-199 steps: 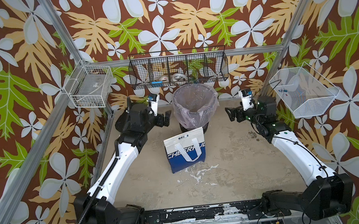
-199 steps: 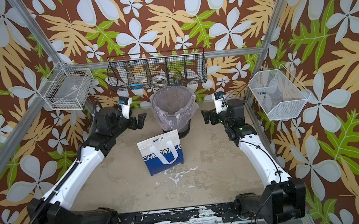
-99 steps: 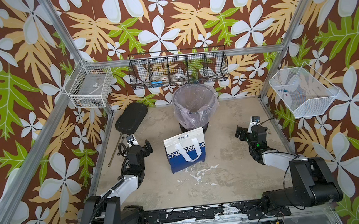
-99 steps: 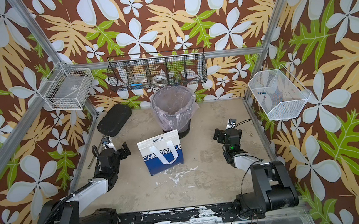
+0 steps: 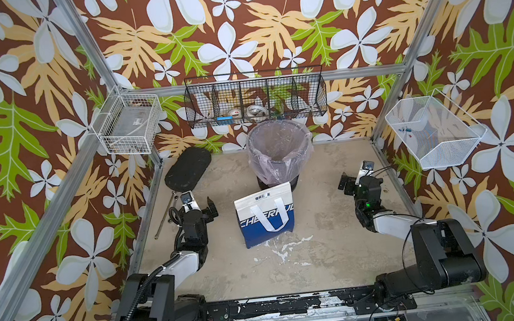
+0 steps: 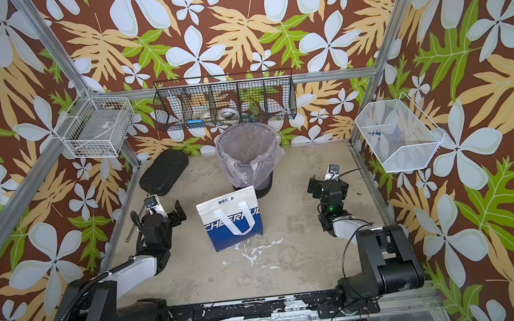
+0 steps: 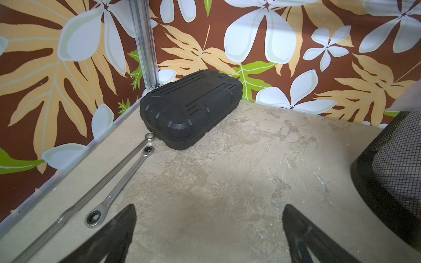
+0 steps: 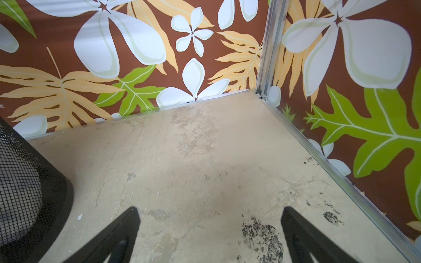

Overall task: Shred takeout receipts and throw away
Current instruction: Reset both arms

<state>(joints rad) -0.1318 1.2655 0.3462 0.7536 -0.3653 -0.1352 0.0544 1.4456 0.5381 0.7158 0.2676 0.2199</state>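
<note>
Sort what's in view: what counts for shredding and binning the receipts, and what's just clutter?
Job:
- lined bin
- tote bag
- white flecks in front of it, possibly scraps; no whole receipt in view
- left gripper and right gripper, both open and empty

Clutter:
- black case
- two wrenches
- wire wall baskets

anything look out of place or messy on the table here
Two wrenches lie loose at the edge of the table beside the black case, unrelated to the job. White flecks dot it in front of the tote bag; scraps or scuffs, I cannot tell.
</note>
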